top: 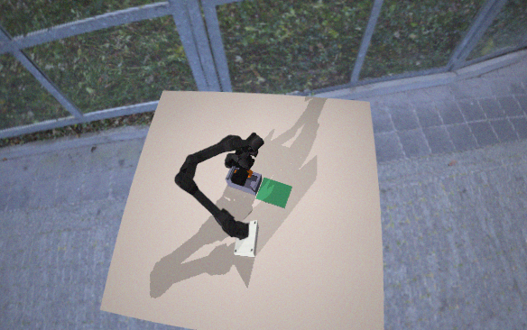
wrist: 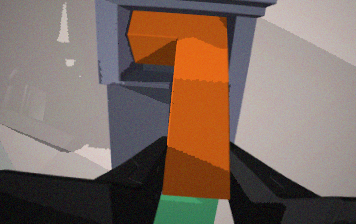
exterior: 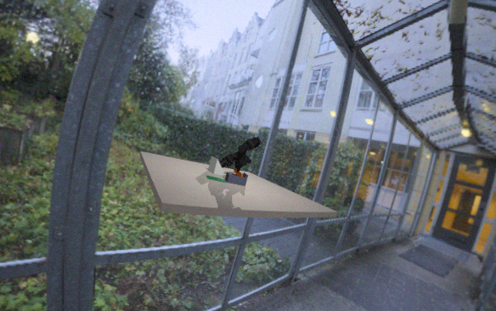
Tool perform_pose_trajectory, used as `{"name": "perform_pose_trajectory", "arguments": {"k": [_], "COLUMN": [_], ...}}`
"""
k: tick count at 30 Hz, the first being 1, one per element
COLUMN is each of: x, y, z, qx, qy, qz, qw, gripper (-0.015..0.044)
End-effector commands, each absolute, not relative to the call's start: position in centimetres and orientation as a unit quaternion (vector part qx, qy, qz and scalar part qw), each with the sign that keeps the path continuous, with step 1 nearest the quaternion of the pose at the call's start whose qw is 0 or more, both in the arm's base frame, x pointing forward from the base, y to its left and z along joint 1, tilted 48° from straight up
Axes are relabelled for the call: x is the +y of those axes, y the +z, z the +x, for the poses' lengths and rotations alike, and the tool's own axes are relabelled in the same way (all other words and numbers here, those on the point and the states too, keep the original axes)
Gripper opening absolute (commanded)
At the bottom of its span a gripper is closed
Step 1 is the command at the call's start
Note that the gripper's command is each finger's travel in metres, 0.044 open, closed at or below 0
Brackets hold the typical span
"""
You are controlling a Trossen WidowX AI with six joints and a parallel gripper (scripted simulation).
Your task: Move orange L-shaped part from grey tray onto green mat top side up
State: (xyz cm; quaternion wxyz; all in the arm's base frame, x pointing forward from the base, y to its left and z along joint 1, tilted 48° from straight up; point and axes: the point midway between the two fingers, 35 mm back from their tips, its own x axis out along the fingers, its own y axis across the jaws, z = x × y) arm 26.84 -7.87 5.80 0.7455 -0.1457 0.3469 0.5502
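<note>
— Where is the orange part [wrist: 200, 107] sitting right now?

— It is tilting out of the grey tray [wrist: 112, 45]. In the wrist view its straight end is rising toward six o'clock, while the L-shaped foot, up at twelve o'clock, is hanging partly over the pocket, not yet free of it.

— And the gripper [wrist: 196, 172]?

— Its jaws are pinching the raised end at a narrow gap, one black finger [wrist: 135, 170] pressing on each side of the bar.

— So how far along would you say this is?

— Roughly halfway, by my reckoning. The tipping looks finished and the pinch is holding, so the lift is what is happening now. The carry, the flat placing and the release are all waiting.

— Where is the green mat [top: 274, 192]?

— From above it is lying just beside the tray at about four o'clock, with nothing on it. A strip of it is also showing under the gripped end in the wrist view.

— And the arm [top: 198, 180]?

— It is arching over from its pale base plate [top: 251, 245], at six o'clock from the tray.
</note>
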Motion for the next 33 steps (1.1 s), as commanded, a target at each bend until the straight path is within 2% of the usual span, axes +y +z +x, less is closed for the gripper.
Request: {"name": "perform_pose_trajectory", "arguments": {"k": [1,33], "x": [-8.3,-12.0], "y": [6.2,9.7], "z": [26.8,26.0], "qx": [0.346,0.347], "qy": [0.55,0.549], "qz": [-0.147,-0.147], "qw": [0.746,0.746], "gripper": [0.0,0.0]}}
